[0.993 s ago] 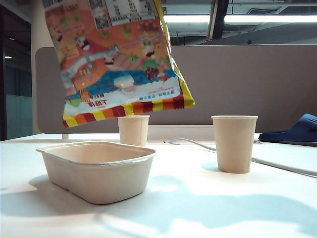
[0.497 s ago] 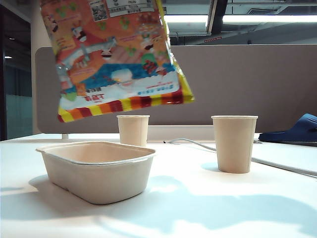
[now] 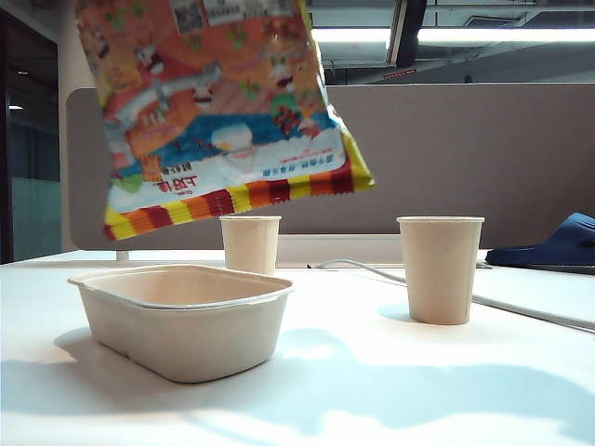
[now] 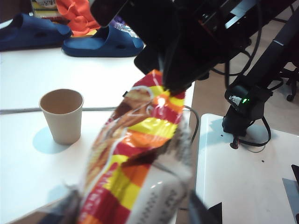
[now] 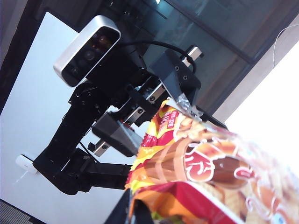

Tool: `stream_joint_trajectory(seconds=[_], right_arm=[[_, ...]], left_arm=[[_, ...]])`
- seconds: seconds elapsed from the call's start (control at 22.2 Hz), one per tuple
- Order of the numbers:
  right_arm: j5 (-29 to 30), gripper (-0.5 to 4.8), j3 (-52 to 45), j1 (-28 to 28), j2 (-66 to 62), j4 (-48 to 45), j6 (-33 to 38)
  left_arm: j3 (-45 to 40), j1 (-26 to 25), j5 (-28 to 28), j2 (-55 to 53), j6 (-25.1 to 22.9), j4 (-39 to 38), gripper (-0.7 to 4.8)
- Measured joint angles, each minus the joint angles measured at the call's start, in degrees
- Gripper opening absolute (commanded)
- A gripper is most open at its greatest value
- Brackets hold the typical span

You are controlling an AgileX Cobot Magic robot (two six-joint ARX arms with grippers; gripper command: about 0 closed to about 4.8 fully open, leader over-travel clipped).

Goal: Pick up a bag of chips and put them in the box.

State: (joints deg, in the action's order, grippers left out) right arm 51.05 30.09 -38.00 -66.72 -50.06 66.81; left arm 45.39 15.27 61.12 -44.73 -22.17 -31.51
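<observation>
The bag of chips (image 3: 223, 121) hangs in the air, its striped lower edge just above the far side of the beige box (image 3: 181, 321). Both grippers are above the exterior view's top edge. In the right wrist view my right gripper (image 5: 156, 210) is shut on one thin sealed edge of the bag (image 5: 210, 172). My left gripper (image 5: 154, 114) stands at the bag's other end, jaws wide on either side. In the left wrist view the bag (image 4: 140, 154) fills the gap of my left gripper (image 4: 135, 210). Blur hides whether its fingers press the bag.
Two tan paper cups stand on the white table, one (image 3: 249, 243) behind the box and one (image 3: 439, 269) to its right. A dark blue slipper (image 3: 548, 243) lies at the far right. A cable (image 3: 353, 268) runs across the table between the cups.
The bag has swayed a little above the box: its lower left corner drifted left and its right corner rose slightly. Box and cups have not moved.
</observation>
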Motion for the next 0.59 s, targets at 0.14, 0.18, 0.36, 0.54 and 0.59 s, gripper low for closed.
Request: stream_joint_trajectory(seconds=[0.14, 0.18, 0.36, 0.54, 0.59], right_arm=[[-0.26, -0.01, 0.0, 0.0, 0.0, -0.02, 0.04], [-0.42, -0.01, 0.0, 0.0, 0.0, -0.02, 0.07], [-0.52, -0.01, 0.0, 0.0, 0.0, 0.0, 0.11], [-0.98, -0.01, 0.0, 0.0, 0.0, -0.02, 0.24], [-1.14, -0.01, 0.0, 0.0, 0.0, -0.02, 0.22]], left_arm=[[0.0, 0.0, 0.94, -0.57, 0.0, 0.0, 2.72], [0.0, 0.0, 1.2, -0.74, 0.02, 0.02, 2.71], [0.0, 0.0, 1.29, -1.46, 0.0, 0.0, 2.15], [0.0, 0.0, 1.29, -1.53, 0.0, 0.04, 2.05], [0.0, 0.0, 1.29, -1.53, 0.0, 0.04, 2.04]])
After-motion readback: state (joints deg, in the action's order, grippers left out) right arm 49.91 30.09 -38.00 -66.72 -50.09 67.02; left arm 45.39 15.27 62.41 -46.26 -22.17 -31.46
